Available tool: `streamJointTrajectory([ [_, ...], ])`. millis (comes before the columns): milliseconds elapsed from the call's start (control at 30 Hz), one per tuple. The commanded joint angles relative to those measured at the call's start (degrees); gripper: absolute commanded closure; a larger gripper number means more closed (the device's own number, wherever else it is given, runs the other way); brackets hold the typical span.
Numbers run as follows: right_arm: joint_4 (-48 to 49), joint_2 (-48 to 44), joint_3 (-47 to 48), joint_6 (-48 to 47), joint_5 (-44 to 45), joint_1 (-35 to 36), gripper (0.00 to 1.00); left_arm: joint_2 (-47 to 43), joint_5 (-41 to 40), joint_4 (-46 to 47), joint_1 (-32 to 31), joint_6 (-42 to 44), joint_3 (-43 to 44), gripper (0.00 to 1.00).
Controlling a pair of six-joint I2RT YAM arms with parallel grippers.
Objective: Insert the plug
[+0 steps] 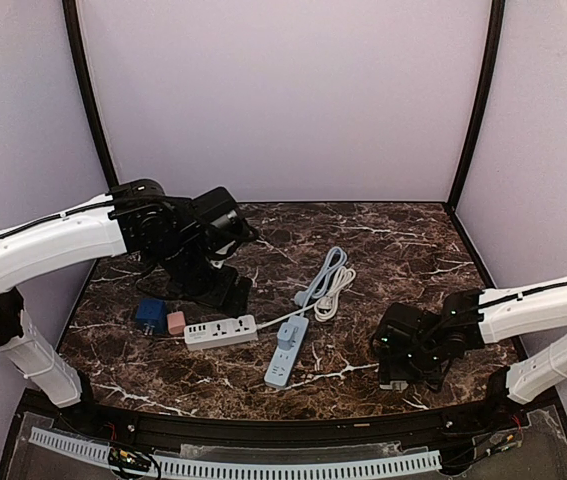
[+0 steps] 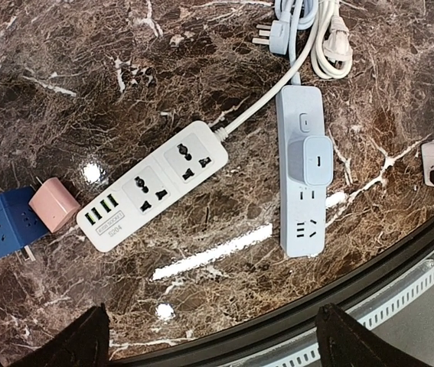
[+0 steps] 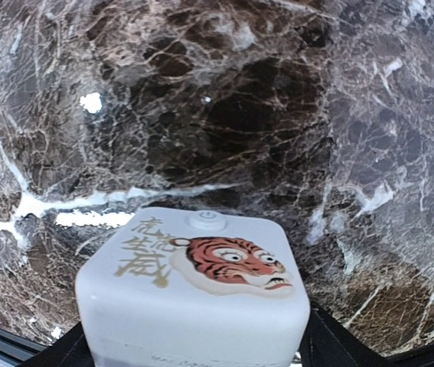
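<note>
Left tool (image 2: 218,344): was seen spread wide, with nothing held between its fingers (image 2: 86,340); it was raised above the worktop (image 1: 413,250), behind the strips.
Blue cube (image 2: 6,224): was laid farthest left, touching the pink adapter.
Pink adapter (image 2: 54,204): was set just beside the USB end of the white strip.
White strip (image 2: 155,183): was laid slantwise, its cord led away toward the cords.
Blue strip (image 2: 302,172): was laid right of the white strip, near it but apart; a pale block (image 2: 316,160) was seated on its middle.
Cords (image 1: 328,280): were coiled behind the two strips.
Plug (image 3: 194,298): a white cube marked with a tiger's face; it was between the right tool's fingers, not yet gripped, well right of the blue strip and near the worktop's front edge. Whether it touched the worktop could not be told.
Right tool (image 1: 395,378): was closing on the plug's sides.
</note>
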Motion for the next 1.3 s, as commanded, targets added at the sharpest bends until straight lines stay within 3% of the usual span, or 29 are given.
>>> streamJointTrajectory([
  [0, 0.70, -0.85, -1.00, -0.54, 0.64, -0.44, 0.24, -1.85, -0.43, -0.22, 0.22, -1.30, -0.72, 0.06],
  [367, -1.19, -3.70, -0.31, -2.73, 0.79, -0.48, 0.48, -2.74, -0.74, 0.45, 0.22, -2.63, -1.27, 0.06],
  [867, 2.38, -11.17, 10.26, -19.12, 6.66, -0.46, 0.48, -5.19, 0.38, -3.38, 1.79, -2.26, 5.07, 0.05],
  [1267, 10.87, -12.21, 16.96, -31.90, 4.23, -0.38, 0.53, -11.04, 13.36, -0.03, 5.48, -0.42, 7.13, 0.05],
])
